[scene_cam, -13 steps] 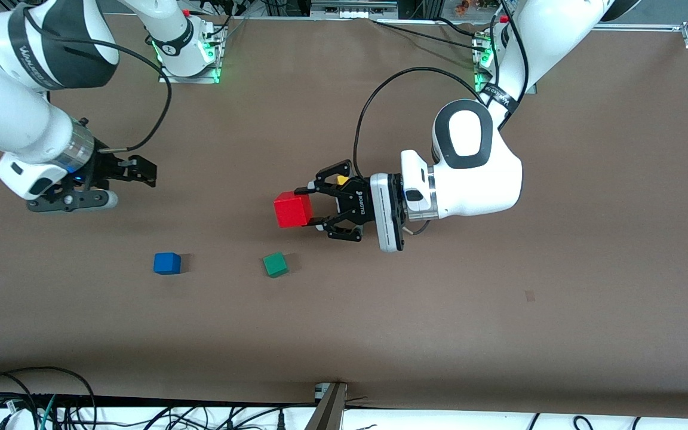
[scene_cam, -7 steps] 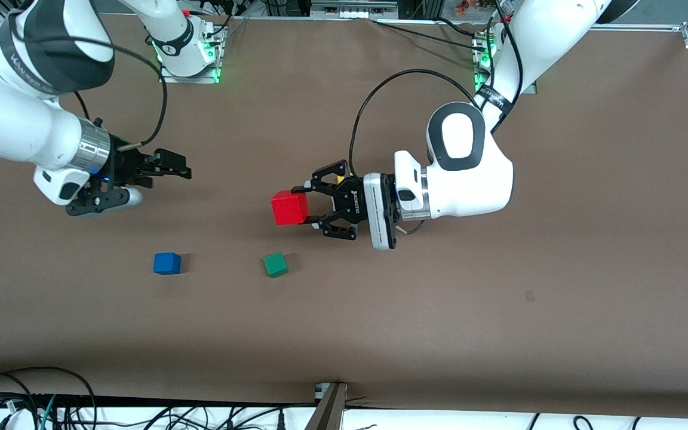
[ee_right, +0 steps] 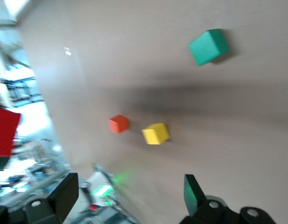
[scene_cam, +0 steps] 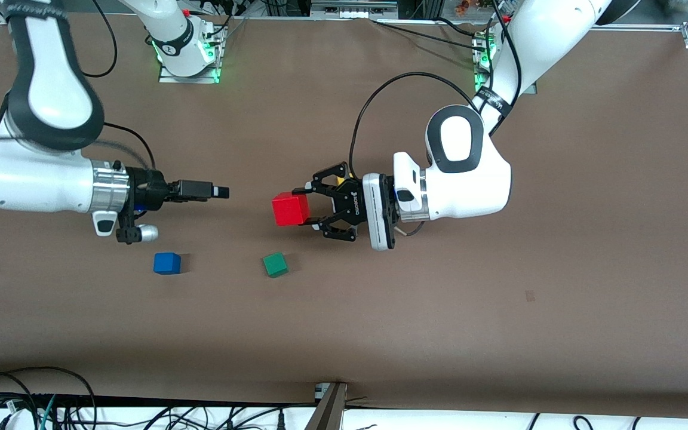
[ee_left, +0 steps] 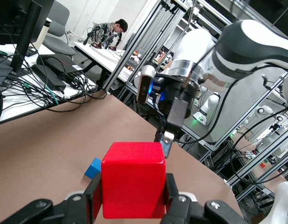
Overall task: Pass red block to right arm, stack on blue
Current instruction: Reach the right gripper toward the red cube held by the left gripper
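The left gripper (scene_cam: 307, 210) is holding the red block (scene_cam: 290, 209) clamped between its fingers, in the air above the table's middle. The right gripper (scene_cam: 220, 192) is pointing at it, jaws wide apart and empty. The blue block (scene_cam: 166, 263) is sitting on the table (scene_cam: 559, 239), beside the green block (scene_cam: 275, 264).

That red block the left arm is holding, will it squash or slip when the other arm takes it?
The red block probably stays stiff: its edges look straight in the left tool. Its flat faces likely suit the open right tool. The smooth-looking sides might slip if gripped off-centre.
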`<state>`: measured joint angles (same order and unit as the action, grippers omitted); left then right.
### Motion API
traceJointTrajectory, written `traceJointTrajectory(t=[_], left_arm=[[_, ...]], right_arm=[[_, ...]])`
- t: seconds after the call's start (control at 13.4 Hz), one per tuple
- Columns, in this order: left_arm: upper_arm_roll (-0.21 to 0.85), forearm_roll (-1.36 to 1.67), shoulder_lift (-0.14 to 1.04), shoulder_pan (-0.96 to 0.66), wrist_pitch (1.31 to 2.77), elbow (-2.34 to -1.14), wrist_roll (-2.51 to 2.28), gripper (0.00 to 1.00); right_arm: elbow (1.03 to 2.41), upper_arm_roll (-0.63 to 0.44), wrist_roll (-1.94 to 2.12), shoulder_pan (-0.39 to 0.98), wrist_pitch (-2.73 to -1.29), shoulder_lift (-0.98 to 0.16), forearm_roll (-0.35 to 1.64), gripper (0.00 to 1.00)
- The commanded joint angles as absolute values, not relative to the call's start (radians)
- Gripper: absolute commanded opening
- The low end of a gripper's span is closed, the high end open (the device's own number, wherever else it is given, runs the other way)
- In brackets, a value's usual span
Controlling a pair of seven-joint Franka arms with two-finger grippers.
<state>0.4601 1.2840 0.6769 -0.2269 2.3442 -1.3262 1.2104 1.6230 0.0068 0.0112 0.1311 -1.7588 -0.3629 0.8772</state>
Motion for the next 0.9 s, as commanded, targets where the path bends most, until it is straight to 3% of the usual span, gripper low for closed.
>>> traceJointTrajectory(t=[0.0,0.3,0.6,0.82], left_arm=[[0.460,1.322,0.672,-0.230,2.353,-1.336,1.255,0.00],[0.460,1.328,0.683,-0.235,2.355,-1.333,1.258,0.00],[0.460,1.335,0.683,-0.233,2.359,-1.333,1.261,0.00],[0.460,1.332,0.701,-0.239,2.378,-1.328,1.262,0.00]], right_arm=[[1.600,0.011,0.020,0.114,-1.740,-0.397,1.006,1.00],[1.600,0.012,0.021,0.113,-1.724,-0.471,1.302,1.00],[1.600,0.014,0.017,0.114,-1.614,-0.569,1.599,1.00],[1.601,0.021,0.017,0.126,-1.575,-0.606,1.706,1.00]])
